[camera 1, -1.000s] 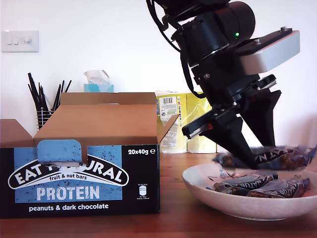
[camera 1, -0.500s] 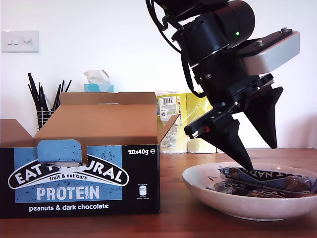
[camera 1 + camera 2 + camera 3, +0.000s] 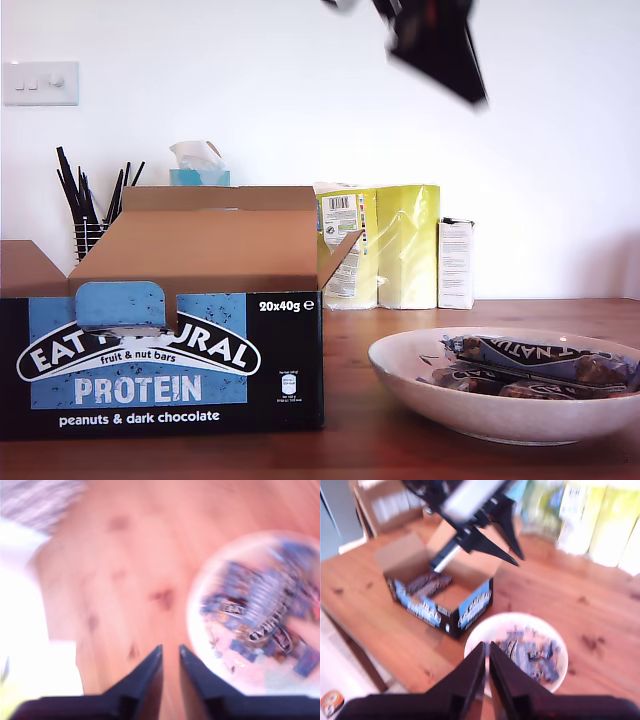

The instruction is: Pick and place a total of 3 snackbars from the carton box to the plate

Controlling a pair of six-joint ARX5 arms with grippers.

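Fingers [image 3: 150, 680] of my first gripper [image 3: 170, 649] stand a narrow gap apart with nothing between them, only bare wood showing through the slit. My second gripper [image 3: 486, 644] has its tips all but touching and is empty too, looking down from high up. In the first wrist view, blurred with motion, the plate [image 3: 200, 645] lies just off the fingertips with its heap of snackbars [image 3: 260, 615] inside. In the exterior view, the carton box [image 3: 160, 370] is nearest, at the exterior view's left on the wooden table [image 3: 350, 330], with its printed front to the camera and its brown flaps open. The plate sits close beside it at the exterior view's right, and dark wrapped snackbars lie piled in the dish, the top one showing white lettering. I cannot count them for certain. The second wrist view shows more bars [image 3: 427, 585] lying in the bottom of the open box, with a black arm [image 3: 475, 515] hanging above it. Behind the plate, against the wall, stand yellow packs [image 3: 405, 245] and a small white carton [image 3: 456, 262]. Behind the box are a tissue box [image 3: 198, 170] and a wire holder of black sticks [image 3: 85, 200]. A light switch [image 3: 40, 83] is on the wall, and a blurred black piece of an arm [image 3: 440, 45] shows at the top edge of the exterior view.
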